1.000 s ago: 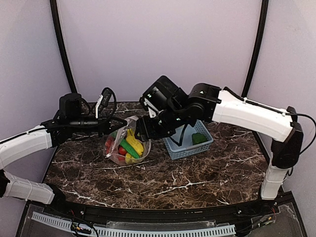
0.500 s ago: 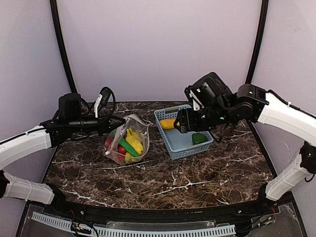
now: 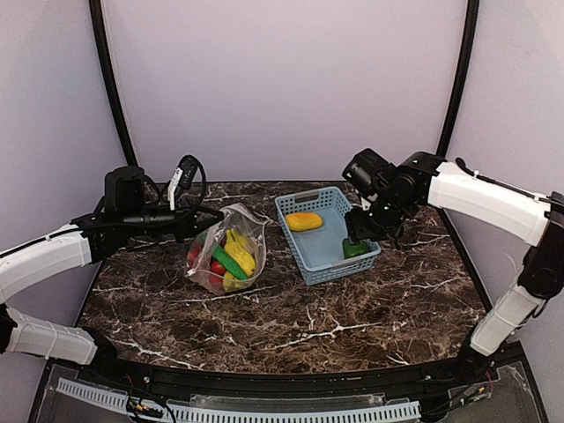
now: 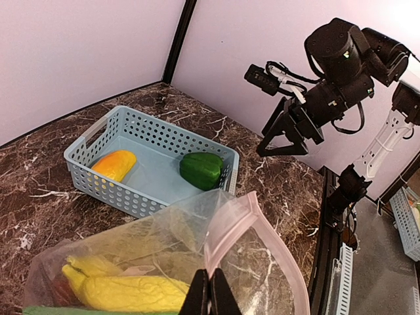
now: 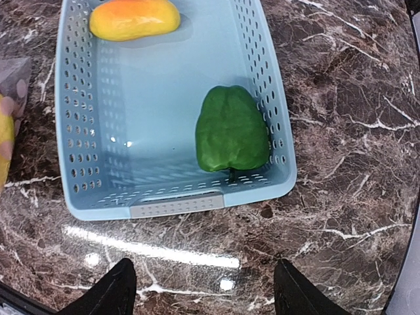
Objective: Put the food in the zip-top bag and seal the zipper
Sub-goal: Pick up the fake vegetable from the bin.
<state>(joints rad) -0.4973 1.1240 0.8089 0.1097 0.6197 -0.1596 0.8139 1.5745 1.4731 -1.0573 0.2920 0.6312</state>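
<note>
Pressed together at the bottom edge of the left wrist view, the left gripper's [image 4: 211, 293] fingers are pinching the rim of the zip-top bag [image 4: 157, 239] and holding its mouth lifted and gaping toward the right of the frame. The zipper [image 4: 257, 220] is looping out from the pinch as a pink arc. Inside the bag we are seeing yellow bananas [image 4: 128, 292], and in the top view red and green pieces are lying beside them, left of centre.

The right gripper [image 5: 203, 289] is hanging with its fingers spread wide and holding nothing. Their tips are showing at the bottom of the right wrist frame, over the dark marble table [image 5: 341, 170] just below the light-blue basket [image 5: 174, 205]. Two pieces of the food are lying in that basket: a green pepper [image 5: 231, 130] by the right wall and an orange piece [image 5: 134, 18] in the upper left corner.

We are judging both to be light, hard, smooth plastic, likely to slip from a shallow pinch. The pepper is best taken from above across its waist, minding the wall beside it. The bag is soft and floppy, so we are counting on that rim pinch to hold the mouth open.
</note>
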